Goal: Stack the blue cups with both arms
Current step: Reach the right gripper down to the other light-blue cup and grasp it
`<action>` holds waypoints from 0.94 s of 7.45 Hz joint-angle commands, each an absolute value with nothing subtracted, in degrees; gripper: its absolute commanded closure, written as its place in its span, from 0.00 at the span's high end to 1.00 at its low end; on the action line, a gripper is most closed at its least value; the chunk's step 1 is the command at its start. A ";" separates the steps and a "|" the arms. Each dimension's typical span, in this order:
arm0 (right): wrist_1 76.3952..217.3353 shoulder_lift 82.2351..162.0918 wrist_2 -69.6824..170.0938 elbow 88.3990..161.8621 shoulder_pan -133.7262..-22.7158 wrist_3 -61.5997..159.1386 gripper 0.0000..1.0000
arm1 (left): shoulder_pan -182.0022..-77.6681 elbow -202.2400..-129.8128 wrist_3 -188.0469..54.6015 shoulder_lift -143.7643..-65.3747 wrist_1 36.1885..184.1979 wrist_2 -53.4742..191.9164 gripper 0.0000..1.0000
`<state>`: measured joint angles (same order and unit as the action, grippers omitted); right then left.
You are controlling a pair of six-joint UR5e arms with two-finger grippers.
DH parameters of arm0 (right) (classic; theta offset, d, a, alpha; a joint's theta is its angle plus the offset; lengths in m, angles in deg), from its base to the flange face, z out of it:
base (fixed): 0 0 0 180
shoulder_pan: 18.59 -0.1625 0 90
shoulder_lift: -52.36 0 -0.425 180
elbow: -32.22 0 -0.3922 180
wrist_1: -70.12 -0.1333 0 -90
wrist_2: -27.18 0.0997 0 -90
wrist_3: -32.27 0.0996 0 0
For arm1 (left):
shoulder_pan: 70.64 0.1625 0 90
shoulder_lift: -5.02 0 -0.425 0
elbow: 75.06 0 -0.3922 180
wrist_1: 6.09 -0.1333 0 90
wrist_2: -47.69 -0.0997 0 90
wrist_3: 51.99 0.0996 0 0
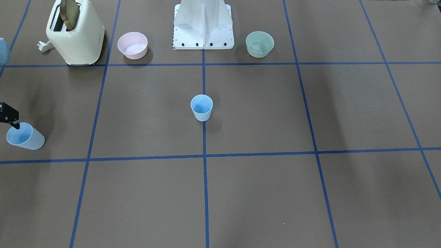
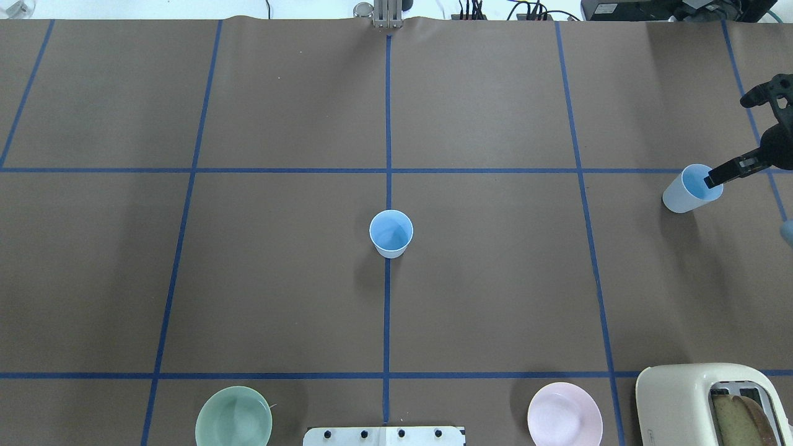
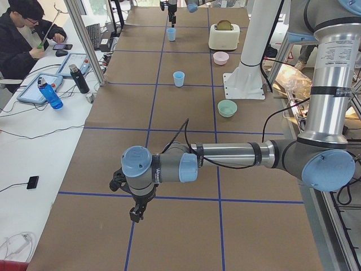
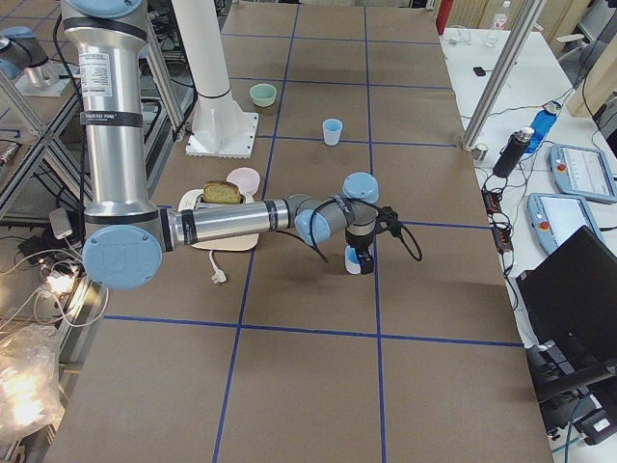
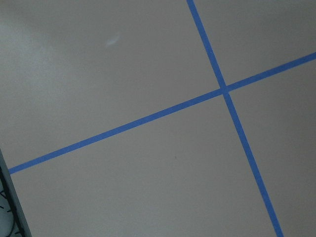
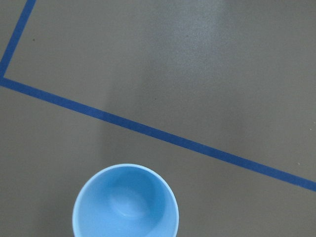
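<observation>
One blue cup stands upright on the centre tape line, also in the overhead view. The second blue cup is at the table's right end, at the left edge of the front-facing view. My right gripper is at its rim with one finger inside the cup, and it is open. The right wrist view looks down into this cup. My left gripper hangs well above bare table far from both cups, and I cannot tell whether it is open or shut.
A cream toaster holding a slice of bread stands near the right arm's side. A pink bowl and a green bowl flank the white base block. Blue tape lines grid the brown table.
</observation>
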<state>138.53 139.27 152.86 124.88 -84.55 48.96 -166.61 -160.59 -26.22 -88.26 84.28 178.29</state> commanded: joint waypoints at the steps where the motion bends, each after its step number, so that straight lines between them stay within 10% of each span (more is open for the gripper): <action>1: 131.08 137.52 153.04 117.43 -84.24 49.23 0.98 | -166.62 -160.66 -26.15 -88.32 84.61 178.29 0.98; 2: 127.63 137.17 153.39 115.48 -84.33 49.67 0.77 | -166.53 -160.58 -26.15 -88.32 84.70 178.29 0.98; 3: 128.03 137.17 154.70 116.15 -84.33 49.67 0.28 | -166.53 -160.57 -26.15 -88.32 84.62 178.29 0.98; 4: 127.95 137.26 155.50 116.59 -84.42 49.67 0.00 | -166.53 -160.66 -26.15 -88.32 84.70 178.38 0.98; 7: 130.39 138.05 156.55 121.59 -84.77 49.67 0.00 | -166.53 -160.58 -26.15 -87.96 85.49 178.29 0.98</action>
<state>128.74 137.77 156.04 119.19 -84.54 49.67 -166.53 -160.67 -26.15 -88.12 84.97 178.34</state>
